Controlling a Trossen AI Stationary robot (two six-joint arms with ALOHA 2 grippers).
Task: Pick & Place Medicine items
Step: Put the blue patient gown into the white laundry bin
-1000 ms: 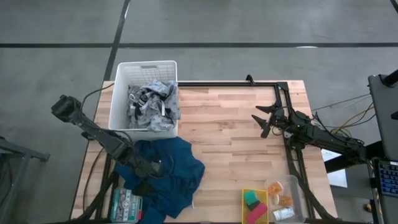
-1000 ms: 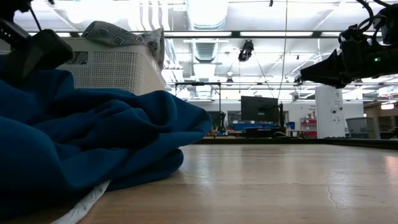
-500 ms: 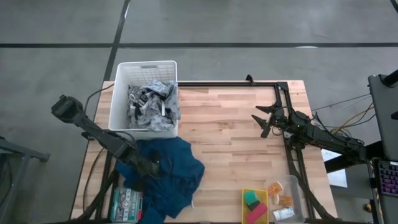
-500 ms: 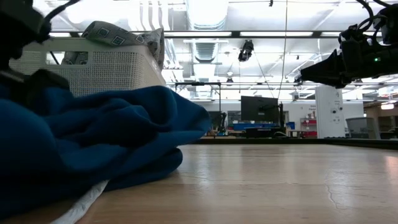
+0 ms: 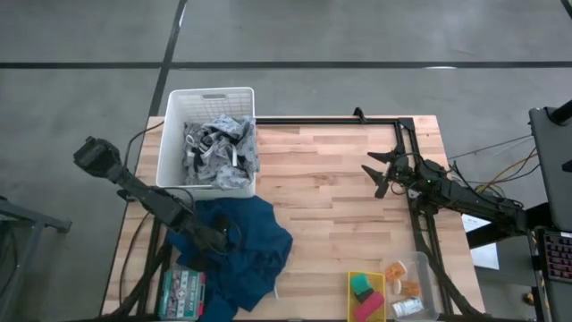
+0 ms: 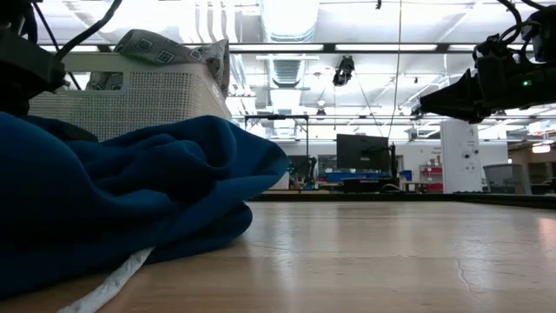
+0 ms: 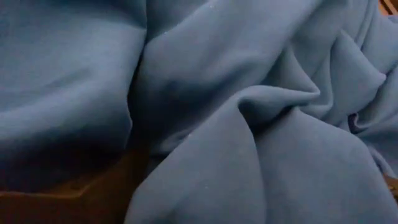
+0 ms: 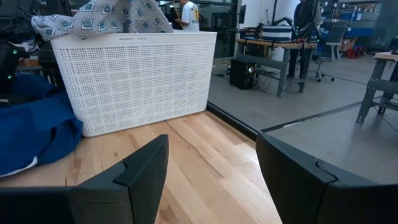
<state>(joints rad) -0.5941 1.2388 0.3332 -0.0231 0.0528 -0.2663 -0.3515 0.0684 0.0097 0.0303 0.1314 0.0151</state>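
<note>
Cloth [image 5: 239, 249] lay beneath the left gripper [image 5: 217, 240], whose state could not be told, no medicine carton [image 5: 407, 308] was approached, and the empty right gripper [image 5: 379, 173] was held half-open.

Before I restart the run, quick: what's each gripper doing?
Left gripper: on the blue cloth, state cannot be told.
Right gripper: open, empty.

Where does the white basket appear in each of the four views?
High view: white basket at the table's far left corner.
Low view: basket upper left, behind the blue cloth.
Left wrist view: not in it; only blue cloth shows.
Right wrist view: basket across the table, left of centre.
Shared landmark: the blue cloth, beside the basket.
</note>
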